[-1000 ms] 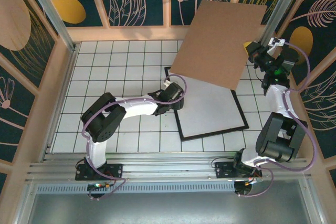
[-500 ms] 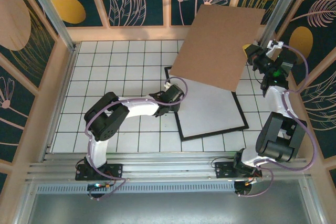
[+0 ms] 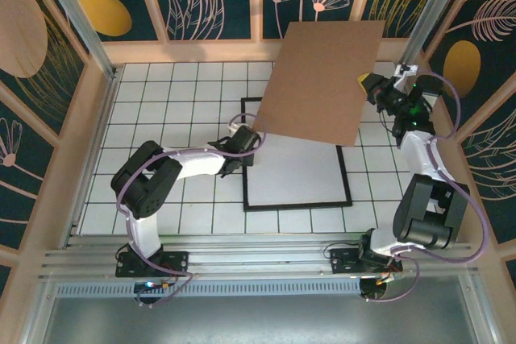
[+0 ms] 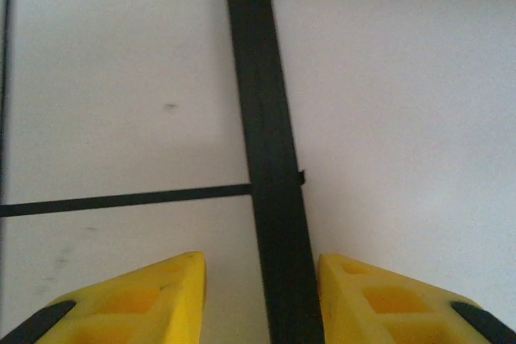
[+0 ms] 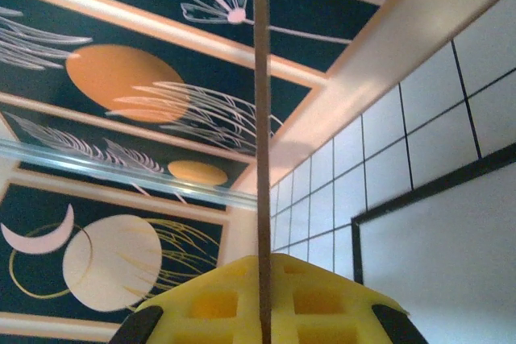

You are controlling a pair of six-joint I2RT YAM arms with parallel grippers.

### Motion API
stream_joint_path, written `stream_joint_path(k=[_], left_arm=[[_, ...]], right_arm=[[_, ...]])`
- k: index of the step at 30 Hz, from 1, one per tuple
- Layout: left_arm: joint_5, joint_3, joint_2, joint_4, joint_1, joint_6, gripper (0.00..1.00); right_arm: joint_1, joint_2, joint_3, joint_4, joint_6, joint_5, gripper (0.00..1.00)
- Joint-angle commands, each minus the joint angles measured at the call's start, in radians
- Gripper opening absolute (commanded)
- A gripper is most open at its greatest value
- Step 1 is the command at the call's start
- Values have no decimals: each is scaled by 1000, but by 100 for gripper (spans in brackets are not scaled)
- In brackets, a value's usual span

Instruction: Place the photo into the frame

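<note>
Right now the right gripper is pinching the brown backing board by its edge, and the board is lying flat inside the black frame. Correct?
Not quite. The right gripper does pinch the brown backing board by its edge, but the board is held up in the air over the black frame, not lying flat inside it; the top external view shows this.

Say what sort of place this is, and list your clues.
Probably a robot test booth rather than a home: a white gridded table, walls of printed flower panels, and a robot arm mounted on a metal rail at the near edge.
</note>
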Motion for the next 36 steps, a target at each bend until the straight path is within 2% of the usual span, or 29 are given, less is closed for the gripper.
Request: stream_joint_path(k=[1, 10, 16, 20, 24, 36], left_arm=[[-45, -26, -49, -25, 31, 39, 43], [-61, -102, -265, -26, 52, 71, 56], [-109, -176, -405, -40, 125, 62, 61], [-89, -190, -461, -29, 187, 54, 63], [-76, -194, -481, -8, 198, 46, 66], [-39, -211, -465, 9, 198, 27, 69]], right_arm=[[22, -73, 4, -77, -98, -20, 0], [63, -191, -19, -399, -279, -48, 0], [119, -217, -72, -509, -331, -67, 0], [156, -206, -141, -445, -292, -57, 0], [166, -188, -217, -328, -239, -61, 0], [177, -66, -218, -309, -344, -85, 0]])
